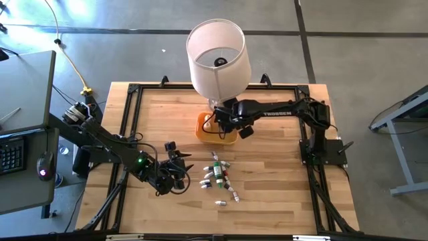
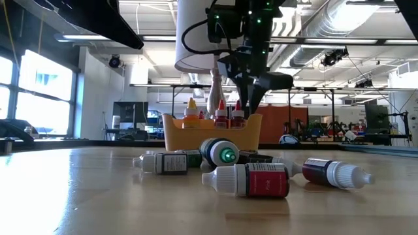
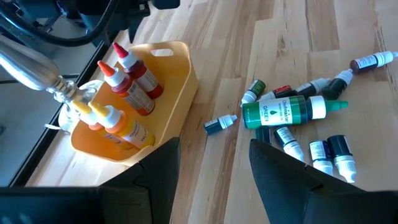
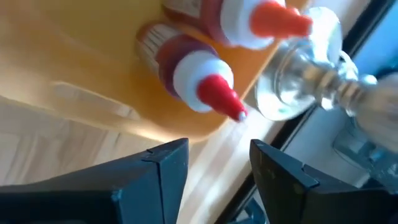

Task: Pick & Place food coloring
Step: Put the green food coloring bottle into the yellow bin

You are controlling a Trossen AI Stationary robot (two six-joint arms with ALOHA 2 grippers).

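Loose food coloring, tiny squeeze bottles with white pointed caps (image 1: 219,177), lies scattered on the light wooden tabletop (image 1: 281,201) toward the front middle, most tipped on their sides. Largest in the left wrist view is a green bottle (image 3: 286,112), lying flat, long axis roughly across that claw's line of sight, cap pointing away from the orange square plastic tray (image 3: 176,99).

I count four bottles in that tray, red and yellow-orange ones (image 3: 127,84), leaning with caps up. The tray sits just behind the pile, touching or nearly touching the base of the big white lampshade lamp (image 1: 216,57).

Left claw (image 1: 175,165) sits just beside the pile, on its left, jaws partly open and empty. From my wrist camera the scatter lies ahead and off to one side of the fingers (image 3: 158,177), not between them.

Right claw (image 1: 227,124) hangs over the tray, jaws parted, nothing between them; a red-capped bottle (image 4: 196,71) stands just past its fingertips. I judge it's not gripping that bottle.

My call: the left arm is clearly nearer the loose pile. Its claw needs to swing toward the green bottle and square up across the bottle's short axis before closing.
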